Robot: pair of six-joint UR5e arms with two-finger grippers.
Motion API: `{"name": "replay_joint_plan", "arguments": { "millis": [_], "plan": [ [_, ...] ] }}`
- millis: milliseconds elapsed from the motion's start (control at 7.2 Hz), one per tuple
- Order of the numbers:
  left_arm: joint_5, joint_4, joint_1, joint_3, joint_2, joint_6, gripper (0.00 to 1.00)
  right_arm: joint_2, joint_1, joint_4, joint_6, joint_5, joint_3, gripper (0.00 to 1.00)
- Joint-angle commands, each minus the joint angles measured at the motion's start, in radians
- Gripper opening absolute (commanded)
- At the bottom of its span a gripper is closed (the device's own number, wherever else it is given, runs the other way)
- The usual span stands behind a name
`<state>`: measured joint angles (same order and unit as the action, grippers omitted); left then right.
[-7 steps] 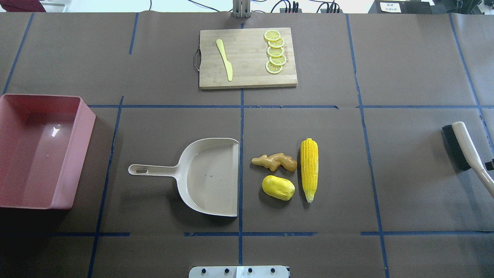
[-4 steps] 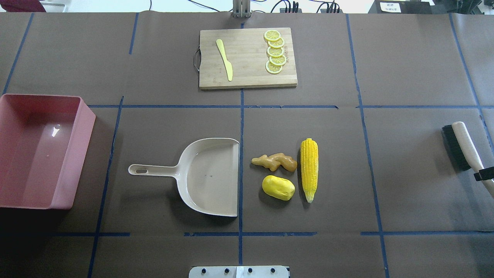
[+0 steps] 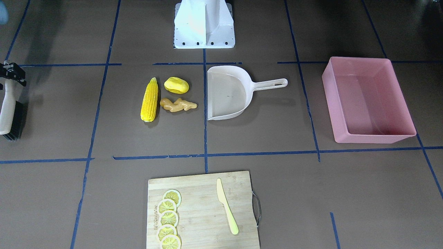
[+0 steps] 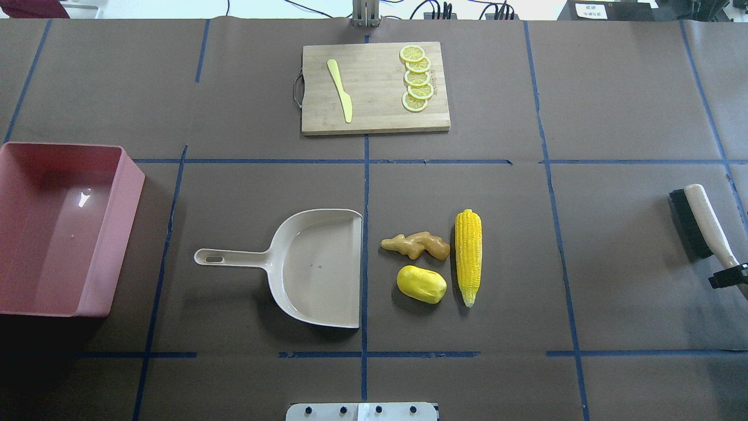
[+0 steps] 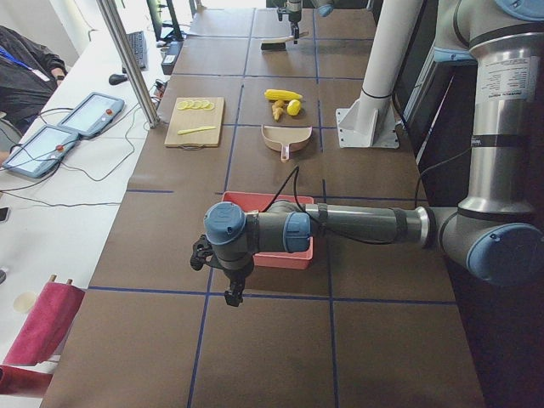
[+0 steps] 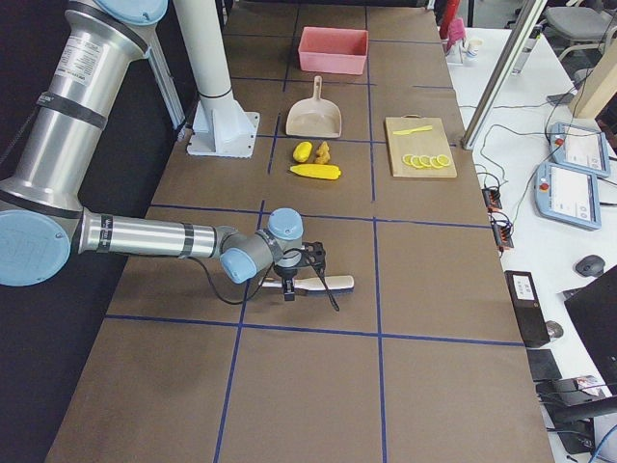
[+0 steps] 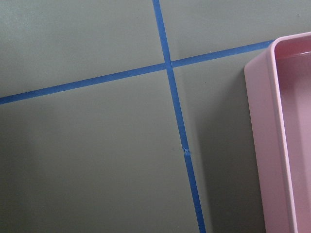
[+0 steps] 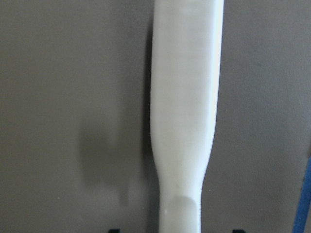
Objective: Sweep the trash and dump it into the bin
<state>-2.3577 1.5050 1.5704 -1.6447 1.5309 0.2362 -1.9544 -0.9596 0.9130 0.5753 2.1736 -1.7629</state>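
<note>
The trash lies mid-table: a yellow corn cob (image 4: 468,257), a rounded yellow lump (image 4: 421,284) and a tan ginger root (image 4: 416,245). Just left of them rests a beige dustpan (image 4: 315,269) with its mouth facing them. The pink bin (image 4: 131,181) stands at the far left. A brush (image 4: 704,219) with black bristles lies at the far right. My right gripper (image 4: 729,275) hovers over its handle (image 8: 184,121), open, with a finger on each side. My left gripper (image 5: 228,287) hangs beside the bin (image 7: 262,121); I cannot tell whether it is open or shut.
A wooden cutting board (image 4: 374,114) at the table's far side holds a pale yellow knife (image 4: 340,90) and several lemon slices (image 4: 416,79). Blue tape lines grid the brown table. The robot's base plate (image 4: 362,411) sits at the near edge.
My right gripper has come down over the brush handle. The brush, dustpan and trash have not moved.
</note>
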Motion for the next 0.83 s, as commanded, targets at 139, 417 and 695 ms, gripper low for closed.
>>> {"name": "replay_joint_plan", "arguments": {
  "millis": [139,417,695],
  "plan": [
    [0.0,0.004,0.0,0.005,-0.002,0.0,1.0,0.006,0.002,0.0,-0.012,-0.012,0.002,0.02],
    [0.0,0.006,-0.001,0.005,0.0,0.002,1.0,0.009,-0.016,-0.002,-0.034,-0.012,-0.006,0.0],
    [0.008,0.067,-0.013,0.0,0.0,-0.003,1.0,0.023,-0.054,0.01,-0.032,0.006,-0.016,0.0]
  ]
}}
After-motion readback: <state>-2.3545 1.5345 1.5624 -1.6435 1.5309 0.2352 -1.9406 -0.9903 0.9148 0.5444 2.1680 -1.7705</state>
